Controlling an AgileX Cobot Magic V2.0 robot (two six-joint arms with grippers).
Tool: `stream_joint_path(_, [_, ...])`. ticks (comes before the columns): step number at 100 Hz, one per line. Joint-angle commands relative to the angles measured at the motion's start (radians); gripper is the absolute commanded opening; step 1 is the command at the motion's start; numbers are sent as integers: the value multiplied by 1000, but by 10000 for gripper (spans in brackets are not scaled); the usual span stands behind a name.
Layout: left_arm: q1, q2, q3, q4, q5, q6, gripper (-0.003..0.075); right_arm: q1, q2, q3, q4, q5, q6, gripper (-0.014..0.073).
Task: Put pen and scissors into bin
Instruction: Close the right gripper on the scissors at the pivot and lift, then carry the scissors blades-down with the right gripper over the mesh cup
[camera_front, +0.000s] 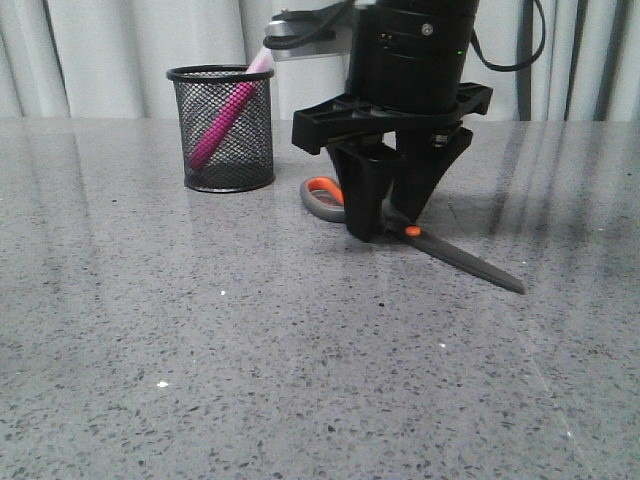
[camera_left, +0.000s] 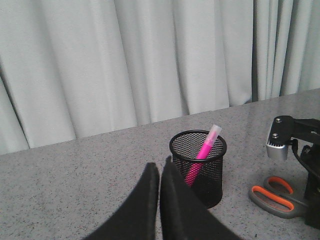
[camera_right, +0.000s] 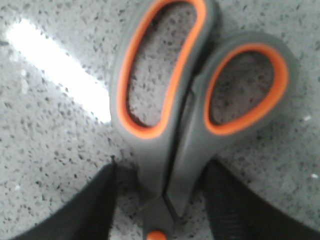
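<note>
The scissors (camera_front: 470, 262) lie flat on the grey table, right of the bin (camera_front: 250, 150); the orange-lined loops point towards the bin and the dark blades towards the front right. My right gripper (camera_front: 388, 220) is down over them, open, with its fingers (camera_right: 95, 210) on either side of the handles (camera_right: 165, 150) by the orange pivot, small gaps showing. The pink pen (camera_front: 225, 120) leans inside the mesh bin, its cap above the rim. My left gripper (camera_left: 160, 167) is shut and empty, raised on the near side of the bin (camera_left: 210, 185). The left wrist view also shows the pen (camera_left: 205, 147) and the scissors' loops (camera_left: 272, 192).
Pale curtains hang behind the far table edge. The right arm's wrist block (camera_left: 300, 135) stands beside the bin. Bare speckled tabletop (camera_front: 250, 360) stretches across the front.
</note>
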Motion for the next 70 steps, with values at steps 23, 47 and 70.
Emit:
stream_joint_path(23, [-4, 1, -25, -37, -23, -3, -22, -1, -34, -23, -24, 35, 0, 69])
stream_joint_path(47, [-4, 1, -25, -37, -23, -3, -22, -1, -81, -23, -16, -7, 0, -68])
stream_joint_path(70, [-4, 1, -25, -37, -23, -3, -22, -1, -227, -23, 69, -172, 0, -68])
